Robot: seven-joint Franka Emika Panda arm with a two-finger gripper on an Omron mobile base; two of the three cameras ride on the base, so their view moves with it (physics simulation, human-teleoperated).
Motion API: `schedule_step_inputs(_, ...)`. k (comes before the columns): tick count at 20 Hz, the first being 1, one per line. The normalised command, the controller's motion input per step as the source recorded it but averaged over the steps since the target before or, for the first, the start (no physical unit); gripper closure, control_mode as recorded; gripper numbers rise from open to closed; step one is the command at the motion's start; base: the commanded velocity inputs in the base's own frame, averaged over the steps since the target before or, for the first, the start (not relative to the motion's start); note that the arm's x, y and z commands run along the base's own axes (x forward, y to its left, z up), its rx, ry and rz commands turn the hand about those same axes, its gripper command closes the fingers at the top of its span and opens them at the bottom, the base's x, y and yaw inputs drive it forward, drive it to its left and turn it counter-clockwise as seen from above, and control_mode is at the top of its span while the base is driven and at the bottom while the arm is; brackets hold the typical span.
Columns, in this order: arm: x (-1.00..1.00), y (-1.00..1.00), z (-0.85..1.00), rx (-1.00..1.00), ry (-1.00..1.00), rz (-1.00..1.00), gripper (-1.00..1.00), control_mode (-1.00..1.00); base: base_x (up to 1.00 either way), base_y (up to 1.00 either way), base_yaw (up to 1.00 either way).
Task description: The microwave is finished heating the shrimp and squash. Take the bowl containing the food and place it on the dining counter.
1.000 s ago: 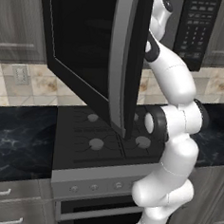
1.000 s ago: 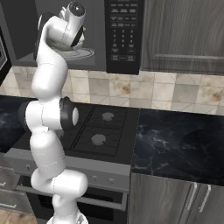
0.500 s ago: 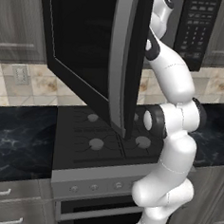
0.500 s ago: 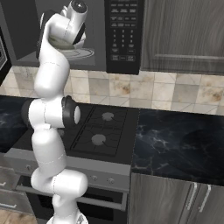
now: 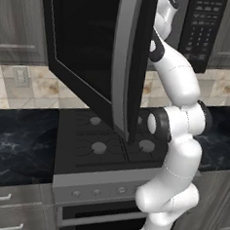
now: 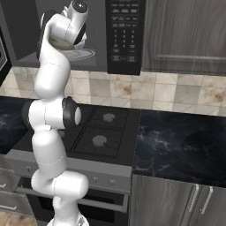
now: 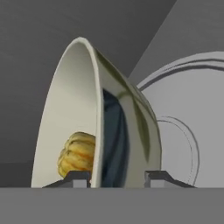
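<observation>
Two dark finger tips rise at six o'clock in the hand view, and the gripper (image 7: 117, 176) has them set one on each side of the bowl (image 7: 74, 118) wall, one inside and one outside. The jaws stand partly closed, pinching the rim with the wall between them; a second ago they were wide apart, so the clamp has only just come on. Whether the pinch is firm enough to carry the weight I cannot tell from these pictures.

Just past the inner tip, at about seven o'clock in the hand view, the ribbed yellow squash (image 7: 77, 154) sits low in the bowl. The shrimp is hidden from this angle.

Beyond the bowl, at three o'clock, the pale round turntable (image 7: 188, 131) lies flat on the microwave (image 6: 124, 35) floor, so the bowl seems to rest on it, not yet lifted.

In the right base view the arm reaches up to eleven o'clock, its wrist inside the open cavity, with the bowl's cream side showing beside it above the turntable. The swung-out door (image 5: 99, 57) fills the upper part of the left base view, above the stove (image 6: 100, 132).

With the grasp made, the step in hand is the pick-up; next comes a small lift and a level draw-out past the door, lest the food spill.
</observation>
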Motion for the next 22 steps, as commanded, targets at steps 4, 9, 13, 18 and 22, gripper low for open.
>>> schedule_step_inputs(4,-0.04,0.00,0.00,0.00,0.00,0.00,1.00,-1.00,0.00,0.00,0.00)
schedule_step_inputs(9,-0.24,-0.06,0.00,0.00,0.00,0.00,1.00,-1.00,0.00,0.00,0.00)
schedule_step_inputs(13,-0.60,-0.28,0.00,0.03,-0.05,0.00,1.00,-1.00,0.00,0.00,0.00)
schedule_step_inputs(18,-0.97,-0.48,0.00,0.04,-0.07,0.00,1.00,-1.00,0.00,0.00,0.00)
schedule_step_inputs(22,-1.00,-0.68,0.00,0.07,-0.10,0.00,1.00,-1.00,0.00,0.00,0.00)
